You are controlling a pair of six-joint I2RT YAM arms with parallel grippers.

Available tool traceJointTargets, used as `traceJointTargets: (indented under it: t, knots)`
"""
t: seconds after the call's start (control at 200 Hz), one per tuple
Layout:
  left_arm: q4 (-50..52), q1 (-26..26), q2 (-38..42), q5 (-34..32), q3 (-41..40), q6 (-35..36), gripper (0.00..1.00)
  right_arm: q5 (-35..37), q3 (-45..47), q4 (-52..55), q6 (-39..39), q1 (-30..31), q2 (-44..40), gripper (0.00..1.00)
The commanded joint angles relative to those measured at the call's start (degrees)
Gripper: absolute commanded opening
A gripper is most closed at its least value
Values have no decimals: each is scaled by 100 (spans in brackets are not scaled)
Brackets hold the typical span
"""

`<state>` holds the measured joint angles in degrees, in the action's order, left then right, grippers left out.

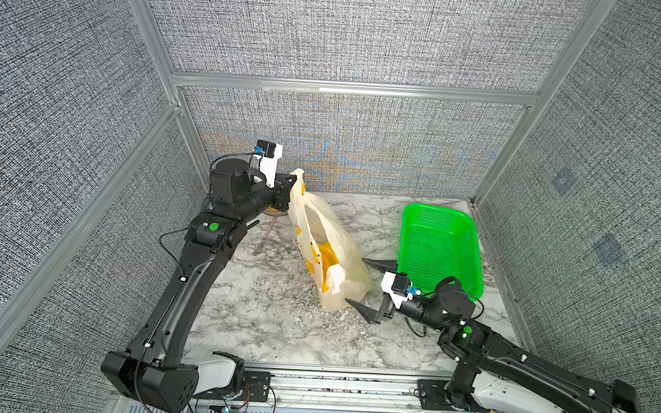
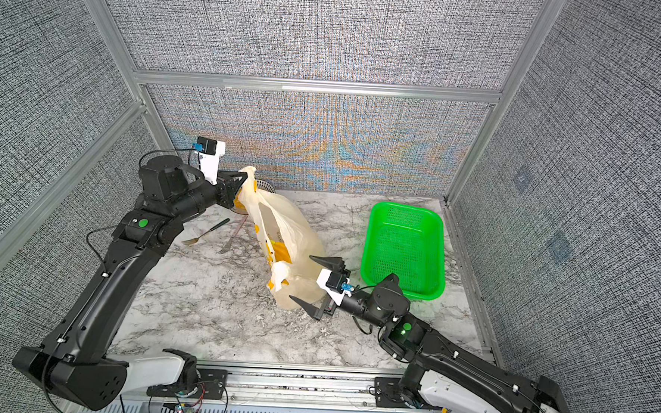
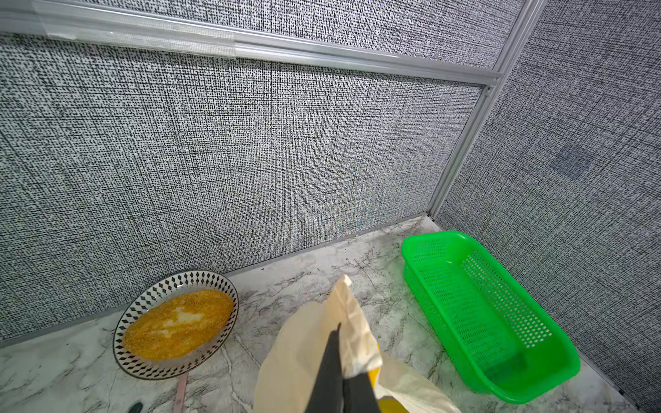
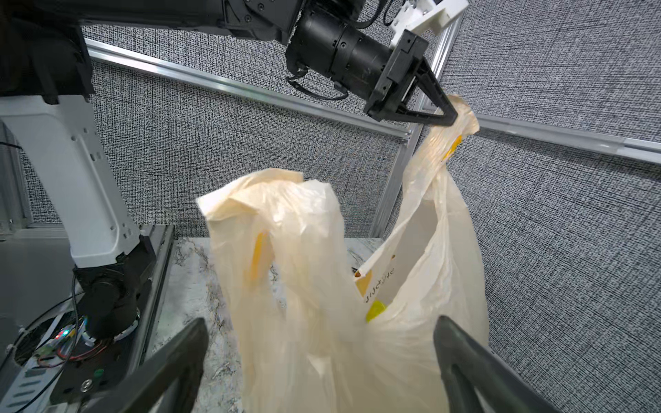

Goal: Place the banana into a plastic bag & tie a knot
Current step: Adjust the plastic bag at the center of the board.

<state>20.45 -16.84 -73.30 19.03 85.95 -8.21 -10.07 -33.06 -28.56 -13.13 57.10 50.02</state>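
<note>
Near the middle of both top views the plastic bag [image 1: 342,251] sits with one handle [image 1: 298,192] stretched toward the upper left, where the left gripper [image 1: 289,182] is clamped on it. The right gripper [image 1: 355,280] straddles the bag's lower end, jaws wide apart; the other handle [image 4: 272,200] flops free. Thin film may slip from that pinch, or the open jaws could close on the bag's body rather than the loose handle, leaving nothing to knot.
</note>
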Motion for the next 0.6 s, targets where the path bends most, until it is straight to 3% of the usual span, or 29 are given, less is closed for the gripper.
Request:
traceJointTargets:
  t: [0.0,0.21,0.4,0.596]
  knots:
    - [-42,4,-1,5,27,-85,0,1013,-94,-266,-286,415,190,98]
    - [3,5,3,-5,44,-93,0,2264,-304,-669,-534,1382,420,98]
    - [12,5,33,4,40,-102,0,4138,-454,-1555,-837,2133,1150,98]
    - [82,5,37,2,71,-71,0,4797,-573,-1954,-1038,2376,1699,95]
